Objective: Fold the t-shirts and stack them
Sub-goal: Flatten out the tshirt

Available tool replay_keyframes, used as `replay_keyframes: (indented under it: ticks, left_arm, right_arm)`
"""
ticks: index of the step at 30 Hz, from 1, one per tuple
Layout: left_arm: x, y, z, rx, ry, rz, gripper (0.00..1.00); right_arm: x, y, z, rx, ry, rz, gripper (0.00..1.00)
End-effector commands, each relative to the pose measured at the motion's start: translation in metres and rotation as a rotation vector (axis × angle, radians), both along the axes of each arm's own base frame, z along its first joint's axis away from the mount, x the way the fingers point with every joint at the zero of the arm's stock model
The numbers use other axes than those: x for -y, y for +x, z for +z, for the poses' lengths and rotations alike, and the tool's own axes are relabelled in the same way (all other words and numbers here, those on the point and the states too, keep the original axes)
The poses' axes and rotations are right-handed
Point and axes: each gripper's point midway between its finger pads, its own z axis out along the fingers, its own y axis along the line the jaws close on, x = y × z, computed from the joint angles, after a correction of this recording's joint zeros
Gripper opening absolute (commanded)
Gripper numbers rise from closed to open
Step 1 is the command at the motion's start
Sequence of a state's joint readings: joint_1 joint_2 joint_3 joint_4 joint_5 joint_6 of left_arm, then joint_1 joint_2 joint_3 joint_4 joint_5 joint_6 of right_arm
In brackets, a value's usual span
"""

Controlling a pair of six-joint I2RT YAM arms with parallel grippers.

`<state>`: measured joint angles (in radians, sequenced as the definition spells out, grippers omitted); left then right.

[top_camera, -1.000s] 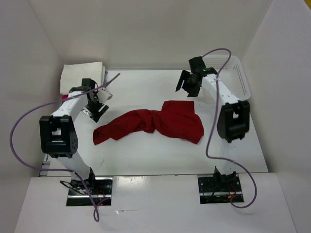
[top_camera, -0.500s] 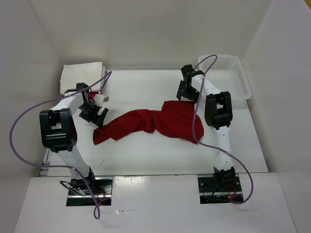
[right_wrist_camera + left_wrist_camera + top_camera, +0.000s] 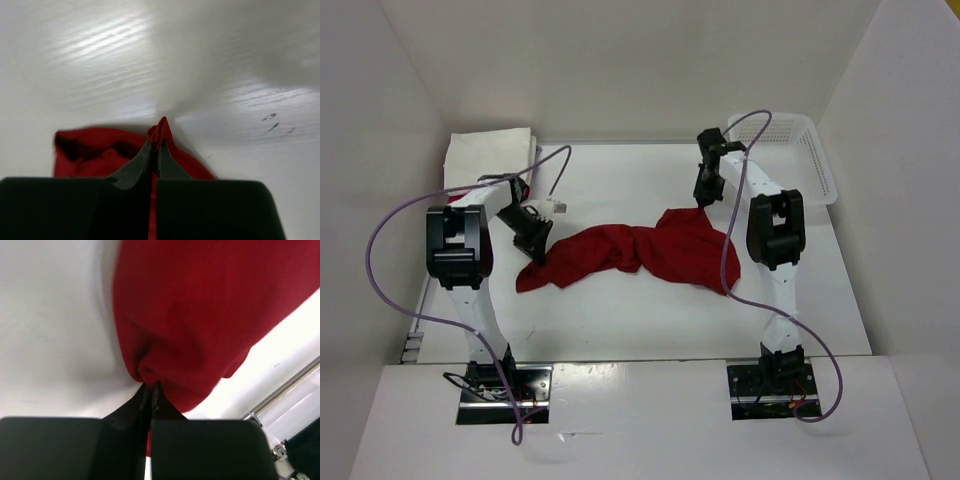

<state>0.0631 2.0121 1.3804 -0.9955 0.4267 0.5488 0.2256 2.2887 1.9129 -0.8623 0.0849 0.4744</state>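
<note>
Jaws of left gripper [image 3: 150, 389] and right gripper [image 3: 156, 145] pinching crumpled dark red t-shirt [image 3: 630, 250] ends, sleeves indistinguishable

red shirt [image 3: 630, 250] crumpled, twisted mid-length, stretched 9 to 3 o'clock across centre; cream shirt [image 3: 488, 155] folded flat, far 10 o'clock corner.

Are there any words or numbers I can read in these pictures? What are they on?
None: no words, labels or numbers can be read in any view.
The dark red t-shirt is plain; the white basket and folded cream t-shirt bear nothing.
The small dark marks on the table in the right wrist view are scuffs, not letters.
</note>
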Motion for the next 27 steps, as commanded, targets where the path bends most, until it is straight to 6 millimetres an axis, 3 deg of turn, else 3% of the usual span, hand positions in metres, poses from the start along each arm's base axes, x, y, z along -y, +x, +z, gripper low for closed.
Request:
replay_keyframes:
  ticks: [1, 2, 3, 4, 5, 6, 7, 8, 10, 11, 12, 13, 14, 16, 17, 19, 20, 21, 22, 23, 24, 25, 27]
  left_arm:
    - [-0.006, 0.058, 0.052, 0.170, 0.017, 0.016, 0.00]
    - [-0.013, 0.079, 0.074, 0.254, 0.059, 0.035, 0.00]
    - [-0.021, 0.126, 0.127, 0.455, 0.099, 0.076, 0.00]
    - [-0.033, 0.144, 0.169, 0.591, 0.165, 0.109, 0.00]
    - [-0.041, 0.166, 0.206, 0.738, 0.203, 0.129, 0.00]
    - [-0.047, 0.171, 0.252, 0.873, 0.237, 0.153, 0.00]
    - [-0.052, 0.174, 0.276, 0.954, 0.266, 0.150, 0.00]
    - [-0.048, 0.173, 0.291, 1.004, 0.273, 0.121, 0.00]
    - [-0.034, 0.160, 0.307, 1.060, 0.278, 0.034, 0.00]
    - [-0.033, 0.151, 0.284, 1.006, 0.273, 0.004, 0.00]
    - [-0.027, 0.138, 0.282, 1.016, 0.286, -0.061, 0.00]
    - [-0.023, 0.125, 0.245, 0.945, 0.300, -0.108, 0.02]
    - [-0.022, 0.112, 0.246, 0.961, 0.323, -0.132, 0.06]
    - [-0.017, 0.091, 0.219, 0.908, 0.370, -0.234, 0.13]
    - [-0.017, 0.076, 0.186, 0.817, 0.376, -0.272, 0.22]
    - [-0.012, 0.046, 0.148, 0.702, 0.406, -0.393, 0.38]
    - [-0.011, 0.029, 0.136, 0.665, 0.412, -0.445, 0.57]
    - [-0.008, -0.002, 0.103, 0.556, 0.403, -0.518, 0.62]
    - [-0.007, -0.016, 0.090, 0.505, 0.395, -0.556, 0.67]
    - [-0.007, -0.028, 0.086, 0.476, 0.379, -0.564, 0.76]
    - [-0.008, -0.045, 0.083, 0.424, 0.358, -0.590, 0.93]
    - [-0.005, -0.050, 0.085, 0.410, 0.333, -0.593, 0.99]
    - [-0.009, -0.052, 0.094, 0.398, 0.325, -0.575, 1.00]
  right_arm:
    - [-0.019, 0.050, 0.168, 0.392, 0.107, 0.061, 0.00]
    - [-0.020, 0.053, 0.191, 0.434, 0.111, 0.070, 0.00]
    - [-0.020, 0.056, 0.217, 0.485, 0.120, 0.070, 0.00]
    - [-0.020, 0.062, 0.280, 0.632, 0.134, 0.073, 0.00]
    - [-0.016, 0.057, 0.294, 0.639, 0.123, 0.063, 0.00]
    - [-0.012, 0.053, 0.347, 0.768, 0.136, 0.051, 0.00]
    - [-0.012, 0.053, 0.347, 0.769, 0.136, 0.051, 0.00]
    - [-0.011, 0.040, 0.376, 0.829, 0.158, 0.059, 0.00]
    - [-0.017, 0.029, 0.389, 0.848, 0.174, 0.077, 0.00]
    - [-0.020, 0.022, 0.394, 0.852, 0.179, 0.085, 0.00]
    - [-0.023, 0.019, 0.380, 0.805, 0.167, 0.090, 0.00]
    - [-0.031, 0.012, 0.373, 0.779, 0.150, 0.110, 0.00]
    - [-0.035, 0.008, 0.348, 0.703, 0.129, 0.118, 0.00]
    - [-0.049, 0.000, 0.326, 0.641, 0.096, 0.128, 0.00]
    - [-0.053, -0.008, 0.300, 0.573, 0.065, 0.140, 0.00]
    - [-0.066, -0.018, 0.277, 0.540, 0.080, 0.150, 0.00]
    - [-0.067, -0.028, 0.256, 0.529, 0.105, 0.154, 0.00]
    - [-0.069, -0.035, 0.246, 0.522, 0.136, 0.155, 0.00]
    - [-0.069, -0.053, 0.205, 0.426, 0.175, 0.168, 0.00]
    - [-0.070, -0.057, 0.217, 0.476, 0.237, 0.151, 0.00]
    - [-0.072, -0.064, 0.208, 0.456, 0.256, 0.155, 0.00]
    - [-0.066, -0.074, 0.184, 0.404, 0.250, 0.151, 0.00]
    - [-0.063, -0.084, 0.179, 0.389, 0.251, 0.141, 0.00]
